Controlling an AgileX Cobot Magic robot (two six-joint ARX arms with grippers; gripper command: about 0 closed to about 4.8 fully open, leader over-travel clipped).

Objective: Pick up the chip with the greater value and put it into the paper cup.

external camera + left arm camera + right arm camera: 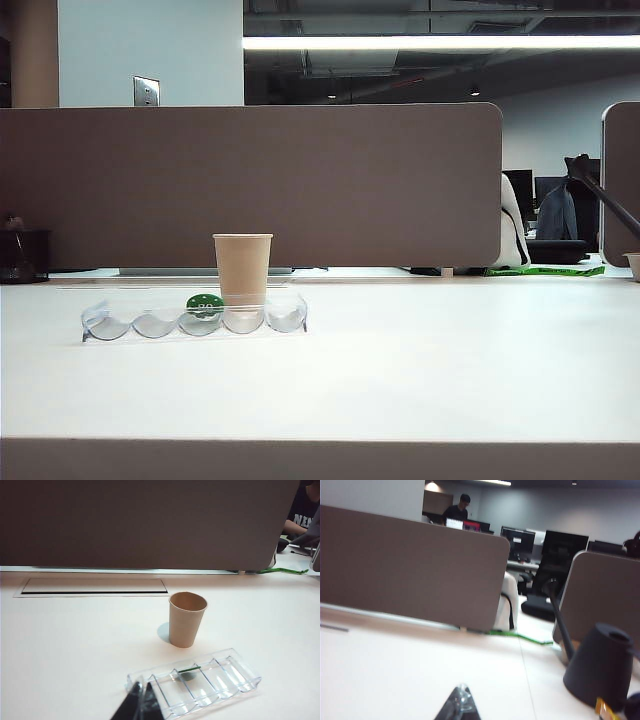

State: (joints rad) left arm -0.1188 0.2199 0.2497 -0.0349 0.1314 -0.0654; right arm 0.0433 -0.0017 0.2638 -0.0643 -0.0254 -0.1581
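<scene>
A: While you're watching the exterior view, note the paper cup stands upright on the white table, left of centre, touching or just behind the far edge of the clear chip tray.

B: And the chips?

A: You can see only the green chip, standing on edge in the tray's middle slot, just left of the cup. From the left wrist cam it shows as a thin green sliver. The blue 50 chip isn't visible in any view; you can't see inside the cup, so can't tell if it's in there.

B: Grippers?

A: Left gripper is raised well above the table on the near side of the tray, its dark tips close together, overlapping the tray's end slot in the wrist cam view. You can't tell from the pic whether it's fully closed, and nothing shows between the tips. Right gripper is well off to the right, away from cup & tray, tips pinched together to a point, closed w/ nothing in them. It points toward the brown partition, with a black cone-shaped lamp base near it on the right.

B: Cup upright in both views?

A: Yes, open mouth up.
</scene>
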